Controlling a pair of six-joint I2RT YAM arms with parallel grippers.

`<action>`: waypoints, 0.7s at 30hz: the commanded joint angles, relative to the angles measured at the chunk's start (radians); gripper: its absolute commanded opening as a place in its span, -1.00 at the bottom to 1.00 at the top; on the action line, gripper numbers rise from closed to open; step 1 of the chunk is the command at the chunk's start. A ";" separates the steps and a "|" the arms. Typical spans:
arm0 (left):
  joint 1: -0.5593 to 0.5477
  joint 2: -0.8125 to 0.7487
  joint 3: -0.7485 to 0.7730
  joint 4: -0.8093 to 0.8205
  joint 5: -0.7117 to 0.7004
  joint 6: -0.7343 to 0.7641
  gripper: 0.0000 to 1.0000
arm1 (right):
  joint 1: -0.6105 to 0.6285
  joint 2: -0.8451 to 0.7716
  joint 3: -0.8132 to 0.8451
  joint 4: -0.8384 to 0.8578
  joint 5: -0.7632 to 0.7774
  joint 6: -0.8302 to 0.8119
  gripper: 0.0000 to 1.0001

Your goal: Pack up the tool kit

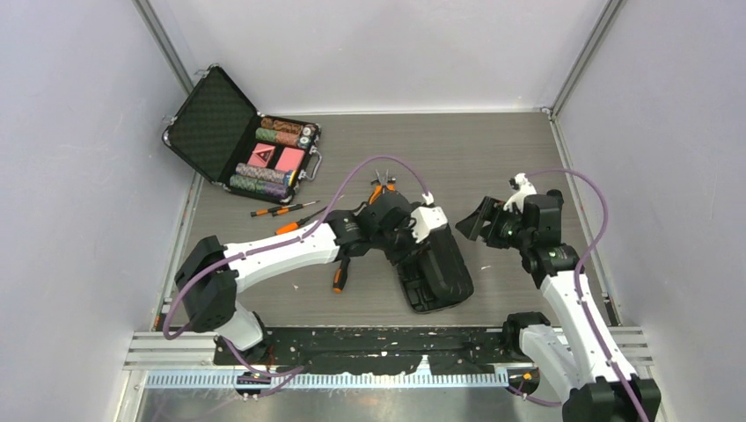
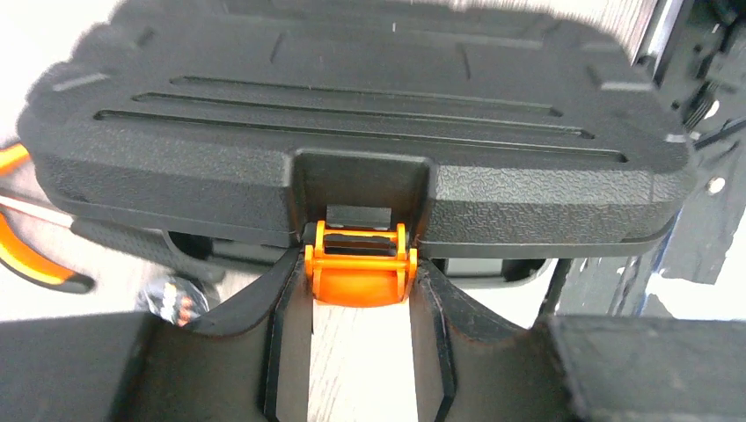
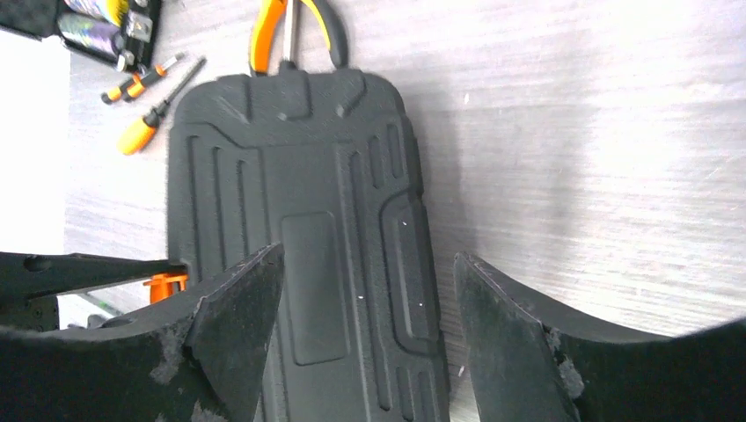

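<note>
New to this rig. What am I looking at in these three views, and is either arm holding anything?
Two white robot arms are bolted at the near edge of a table, each ending in a two-finger gripper. The wide picture comes from a fixed camera above and behind them; the other two come from cameras on each wrist, looking past that arm's own fingers.

On the table lies the tool kit, a closed black ribbed plastic case. The left gripper has its fingers on either side of the case's orange latch. The right gripper is open and holds nothing, hovering off to the case's right.

Tools lie outside the case: pliers behind it and several screwdrivers to the left. At the far left corner sits an open briefcase of poker chips and red cards, not part of the job.
</note>
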 commanded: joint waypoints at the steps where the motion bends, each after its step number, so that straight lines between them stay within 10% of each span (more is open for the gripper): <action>1: 0.003 0.016 0.134 -0.006 -0.012 0.019 -0.82 | 0.003 -0.067 0.127 -0.082 0.083 -0.057 0.52; 21: 0.002 0.093 0.219 -0.015 -0.031 -0.001 -0.77 | 0.483 -0.365 0.083 -0.246 0.272 0.023 0.52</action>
